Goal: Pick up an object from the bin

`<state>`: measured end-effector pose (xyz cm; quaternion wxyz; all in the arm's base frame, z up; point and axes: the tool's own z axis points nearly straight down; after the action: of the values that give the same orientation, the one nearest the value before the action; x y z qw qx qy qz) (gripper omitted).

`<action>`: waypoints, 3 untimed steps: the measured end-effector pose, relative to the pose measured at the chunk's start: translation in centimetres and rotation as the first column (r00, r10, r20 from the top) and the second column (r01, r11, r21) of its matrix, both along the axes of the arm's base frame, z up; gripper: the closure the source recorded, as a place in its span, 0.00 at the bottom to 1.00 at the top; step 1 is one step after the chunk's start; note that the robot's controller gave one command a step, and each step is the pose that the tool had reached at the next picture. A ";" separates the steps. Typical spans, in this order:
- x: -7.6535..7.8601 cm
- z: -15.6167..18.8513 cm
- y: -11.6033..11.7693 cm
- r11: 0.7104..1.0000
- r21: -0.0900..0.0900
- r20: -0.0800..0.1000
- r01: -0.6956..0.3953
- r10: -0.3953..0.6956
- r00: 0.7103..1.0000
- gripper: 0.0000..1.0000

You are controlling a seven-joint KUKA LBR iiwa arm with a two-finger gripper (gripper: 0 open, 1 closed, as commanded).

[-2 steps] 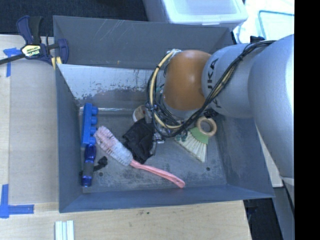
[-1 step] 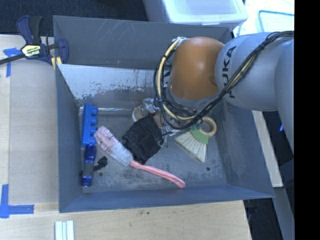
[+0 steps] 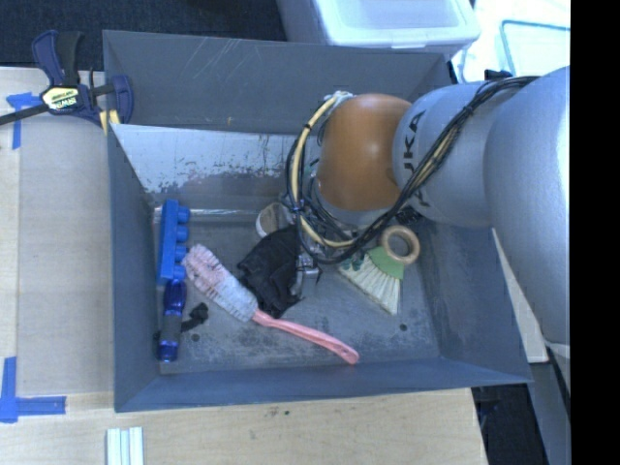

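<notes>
Gripper (image 3: 308, 265) is down at the black cloth (image 3: 266, 264) in the middle of the bin (image 3: 136, 260), beside the pink brush (image 3: 232, 298). Can't tell if it's apart or clamped. Nothing looks lifted, so the pick isn't done.

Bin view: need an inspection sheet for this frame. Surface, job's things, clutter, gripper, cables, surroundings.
Surface: grey metal bin, floor scuffed and speckled.
Job's things: black crumpled cloth-like thing mid-bin, nearest the gripper; pink-handled brush just in front of it.
Clutter: blue studded bar along the left wall; tape roll and green-white brush head at right; small black piece by the bar.
Gripper: gripper low at the black thing's right edge, under the orange cover.
Cables: yellow and black cables looped round the wrist.
Surroundings: white tub beyond the far rim.
</notes>
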<state>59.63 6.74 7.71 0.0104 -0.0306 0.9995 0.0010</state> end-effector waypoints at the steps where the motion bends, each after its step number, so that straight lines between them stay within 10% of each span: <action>1: 0.1 -0.3 3.9 1.000 0.000 0.010 0.017 -0.017 1.000 0.00; 2: 0.4 0.4 0.4 1.000 0.000 0.015 0.007 -0.007 1.000 1.00; 3: 0.4 0.4 0.4 1.000 0.000 0.015 0.007 -0.007 1.000 1.00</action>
<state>60.04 7.13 8.14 0.0178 -0.0272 0.9995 0.0008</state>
